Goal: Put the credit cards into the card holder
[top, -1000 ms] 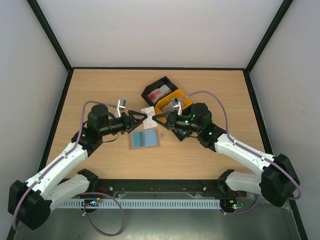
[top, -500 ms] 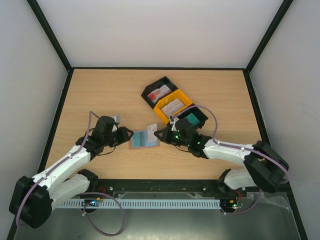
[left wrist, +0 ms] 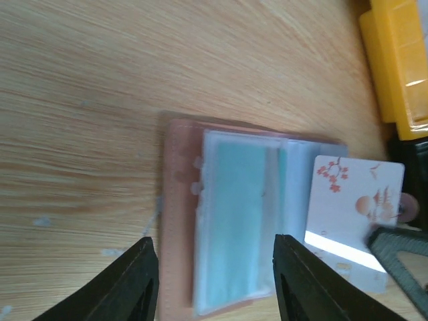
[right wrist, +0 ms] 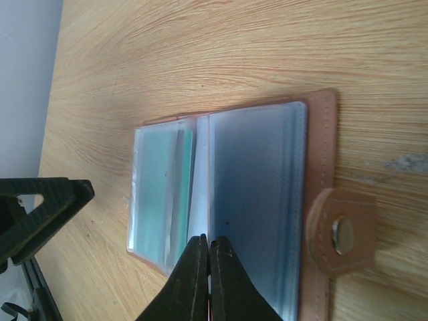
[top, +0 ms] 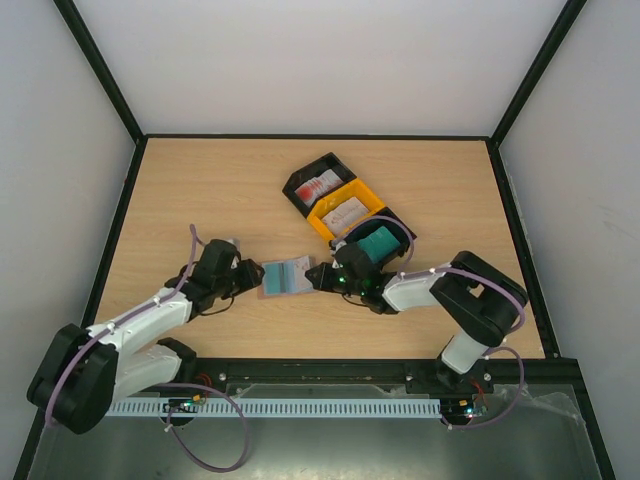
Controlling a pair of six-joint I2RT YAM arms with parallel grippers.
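Note:
The brown card holder [top: 284,277] lies open on the table, its blue-grey pockets up. My right gripper [top: 316,276] is shut on a white credit card with red marks [left wrist: 351,200]. It holds the card low over the holder's right half. In the right wrist view the card [right wrist: 201,194] is edge-on at the holder's [right wrist: 261,194] fold, above my shut right gripper [right wrist: 206,267]. My left gripper [left wrist: 217,284] is open and empty, with its fingers either side of the holder's [left wrist: 234,221] left half. More cards lie in the trays: red-and-white [top: 318,185], white [top: 345,211] and teal [top: 378,243].
Three trays stand in a diagonal row behind the holder: black [top: 300,178], orange [top: 322,222] and black [top: 402,228]. The holder's snap tab [right wrist: 338,231] sticks out towards my right arm. Black-framed walls enclose the table.
Both arms have come down and forward to the holder. The right gripper carried the white card from above the table down onto the holder. The left gripper now straddles the holder's left side.

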